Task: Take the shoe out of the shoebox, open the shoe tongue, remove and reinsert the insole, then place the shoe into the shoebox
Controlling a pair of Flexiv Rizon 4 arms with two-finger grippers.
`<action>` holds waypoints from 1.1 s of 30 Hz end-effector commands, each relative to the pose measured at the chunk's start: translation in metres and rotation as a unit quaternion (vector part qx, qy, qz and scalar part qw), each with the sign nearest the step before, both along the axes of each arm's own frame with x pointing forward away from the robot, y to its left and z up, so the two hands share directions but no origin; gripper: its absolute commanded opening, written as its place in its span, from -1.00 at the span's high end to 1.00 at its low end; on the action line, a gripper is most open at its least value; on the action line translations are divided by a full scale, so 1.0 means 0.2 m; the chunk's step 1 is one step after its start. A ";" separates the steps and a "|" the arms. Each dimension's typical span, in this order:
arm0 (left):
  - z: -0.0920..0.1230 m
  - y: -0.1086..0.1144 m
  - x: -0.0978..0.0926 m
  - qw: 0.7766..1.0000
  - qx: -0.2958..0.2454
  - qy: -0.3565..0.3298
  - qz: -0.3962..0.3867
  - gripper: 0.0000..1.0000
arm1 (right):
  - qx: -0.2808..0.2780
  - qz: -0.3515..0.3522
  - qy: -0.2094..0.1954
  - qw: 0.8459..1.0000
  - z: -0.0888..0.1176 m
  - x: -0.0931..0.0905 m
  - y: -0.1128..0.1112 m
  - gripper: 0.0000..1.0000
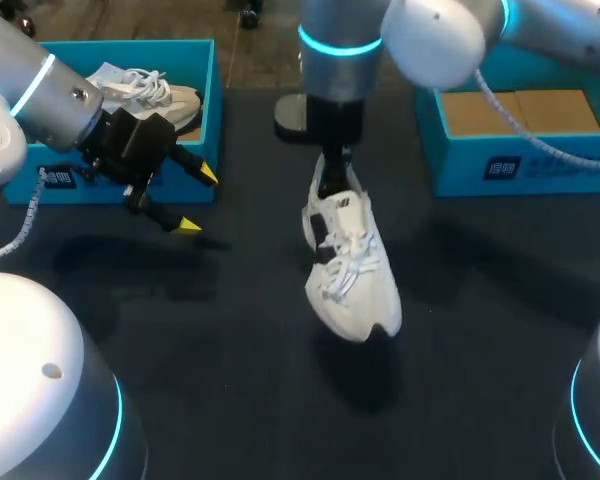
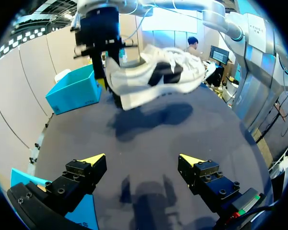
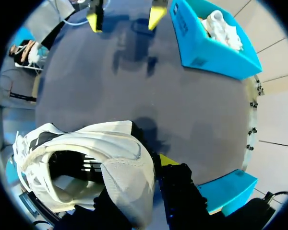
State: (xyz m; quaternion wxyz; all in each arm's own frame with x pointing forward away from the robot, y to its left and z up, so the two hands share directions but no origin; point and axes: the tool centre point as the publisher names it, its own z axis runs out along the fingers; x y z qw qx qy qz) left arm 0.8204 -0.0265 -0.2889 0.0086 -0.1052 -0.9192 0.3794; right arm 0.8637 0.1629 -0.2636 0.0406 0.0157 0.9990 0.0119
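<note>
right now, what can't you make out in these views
- Insole inside the shoe: head view, laces and tongue cover it; right wrist view, opening too dark.
- Right gripper: one finger hidden by the heel, right wrist view.
- Second shoe in the left shoebox: partly behind my left arm, head view.

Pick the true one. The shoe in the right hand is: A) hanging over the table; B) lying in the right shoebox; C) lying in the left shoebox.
A: the right hand grips the shoe by its heel, toe hanging clear above the table.
</note>
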 end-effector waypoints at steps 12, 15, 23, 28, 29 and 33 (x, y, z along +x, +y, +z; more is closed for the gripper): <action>0.00 0.00 0.00 1.000 0.001 -0.001 0.000 -1.00 | -0.019 0.046 -0.011 0.999 0.37 -0.02 -0.12 1.00; 0.00 0.00 0.00 1.000 0.001 -0.001 0.000 -1.00 | -0.019 0.046 -0.011 0.999 0.37 -0.02 -0.12 1.00; 0.00 0.00 0.00 1.000 0.001 -0.001 0.000 -1.00 | -0.019 0.046 -0.011 0.999 0.37 -0.02 -0.12 1.00; 0.00 0.00 0.00 1.000 0.001 -0.001 0.000 -1.00 | -0.019 0.046 -0.011 0.999 0.37 -0.02 -0.12 1.00; 0.00 0.00 0.00 1.000 0.001 -0.001 0.000 -1.00 | -0.019 0.046 -0.011 0.999 0.37 -0.02 -0.12 1.00; 0.00 0.00 0.00 1.000 0.001 -0.001 0.000 -1.00 | -0.019 0.046 -0.011 0.999 0.37 -0.02 -0.12 1.00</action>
